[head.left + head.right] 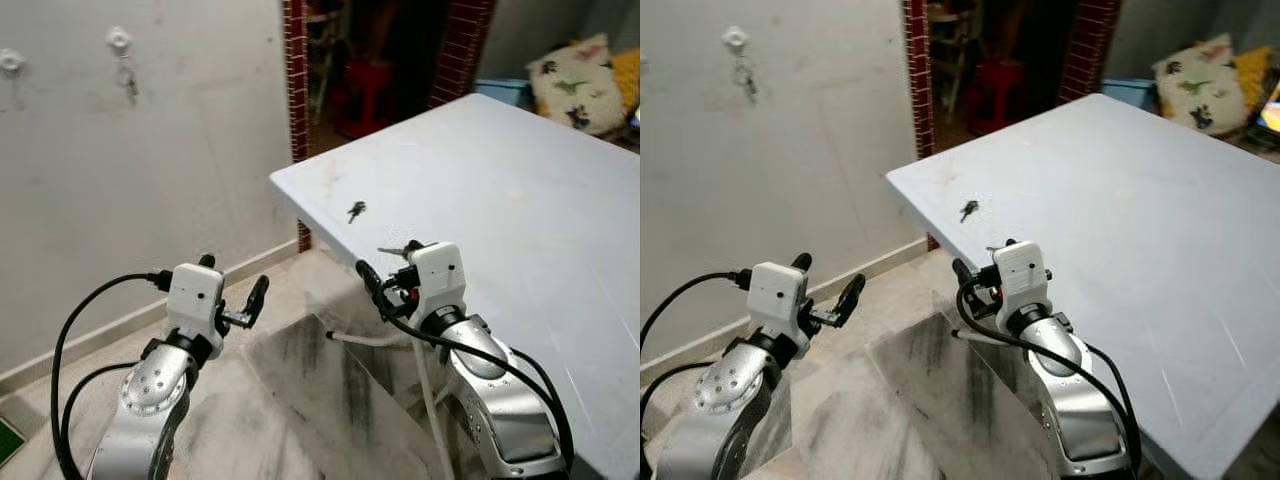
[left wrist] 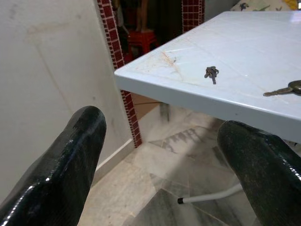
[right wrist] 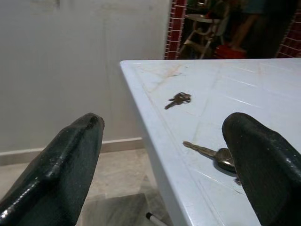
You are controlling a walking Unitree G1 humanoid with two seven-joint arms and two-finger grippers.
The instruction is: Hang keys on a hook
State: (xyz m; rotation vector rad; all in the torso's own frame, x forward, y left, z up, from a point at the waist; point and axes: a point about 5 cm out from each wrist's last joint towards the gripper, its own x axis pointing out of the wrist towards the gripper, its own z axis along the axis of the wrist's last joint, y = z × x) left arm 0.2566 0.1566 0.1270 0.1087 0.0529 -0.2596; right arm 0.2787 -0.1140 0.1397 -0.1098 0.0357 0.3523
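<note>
I hold the right end effector (image 1: 385, 272), fingers apart, at the near left edge of the white counter (image 1: 520, 200), a single key (image 3: 214, 154) lying just beyond it. A small bunch of keys (image 1: 356, 209) rests farther in. My left end effector (image 1: 232, 290), also spread, hovers over the floor. Two hooks (image 1: 119, 40) sit on the wall at far left, one with keys hanging from it.

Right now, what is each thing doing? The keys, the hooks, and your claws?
Small dark keys: lying on the table, untouched.
Silver key: lying flat near the table edge, not held.
Right hook: on the wall, keys already hanging from it.
Left hook: on the wall, looks bare.
Left claw: open, holding nothing.
Right claw: open, by the silver key.
</note>
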